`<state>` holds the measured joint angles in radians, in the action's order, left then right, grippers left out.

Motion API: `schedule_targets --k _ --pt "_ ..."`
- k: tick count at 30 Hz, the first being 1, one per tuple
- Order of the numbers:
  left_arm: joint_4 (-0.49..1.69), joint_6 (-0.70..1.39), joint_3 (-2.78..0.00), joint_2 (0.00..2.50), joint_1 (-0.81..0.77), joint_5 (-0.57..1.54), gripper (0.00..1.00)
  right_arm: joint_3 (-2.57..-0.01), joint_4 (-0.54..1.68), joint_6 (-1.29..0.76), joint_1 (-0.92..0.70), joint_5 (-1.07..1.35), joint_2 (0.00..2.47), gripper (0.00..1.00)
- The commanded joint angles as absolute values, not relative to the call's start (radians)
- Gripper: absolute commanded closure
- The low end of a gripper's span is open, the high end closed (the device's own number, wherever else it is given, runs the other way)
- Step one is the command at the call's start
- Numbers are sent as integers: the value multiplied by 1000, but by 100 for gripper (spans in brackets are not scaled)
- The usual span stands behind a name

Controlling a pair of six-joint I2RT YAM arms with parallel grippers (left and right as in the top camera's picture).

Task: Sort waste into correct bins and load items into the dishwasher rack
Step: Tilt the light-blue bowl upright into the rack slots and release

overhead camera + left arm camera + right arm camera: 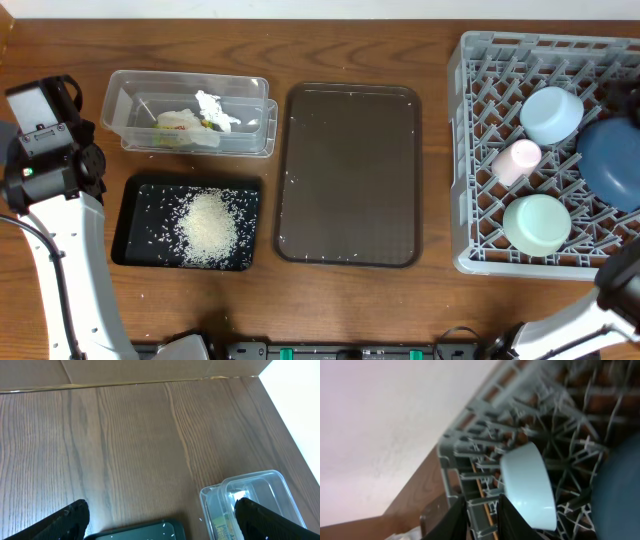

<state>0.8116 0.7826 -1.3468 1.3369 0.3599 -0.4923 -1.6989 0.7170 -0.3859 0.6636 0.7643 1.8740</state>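
The grey dishwasher rack (480,150) holds a pale-blue bowl (551,113), a pink cup (516,160), a mint-green bowl (537,222) and a blue plate-bowl (610,160). My right gripper (482,522) hangs at the rack's wall (451,467), open by a narrow gap. A thin brown strip of table shows in that gap through the rack, beside a pale bowl (530,485). Rice (207,228) lies in the black tray (135,240). Tissue (212,105) and a wrapper (180,124) sit in the clear tub (125,95). My left gripper (161,520) is wide open and holds nothing.
A dark-brown serving tray (348,173) lies between the bins and the rack, with a few stray grains on it. The left arm (40,130) stands at the table's left edge, beside the black tray and the tub (260,490). The right arm (620,290) is at the front right.
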Motion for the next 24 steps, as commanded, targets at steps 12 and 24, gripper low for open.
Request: schedule_targets --k 12,24 --pt "815 787 -1350 1339 364 -494 5 -1701 793 -298 341 234 1845 99" --pt "815 787 -1350 1339 364 -494 5 -1701 827 -326 300 12 1944 99"
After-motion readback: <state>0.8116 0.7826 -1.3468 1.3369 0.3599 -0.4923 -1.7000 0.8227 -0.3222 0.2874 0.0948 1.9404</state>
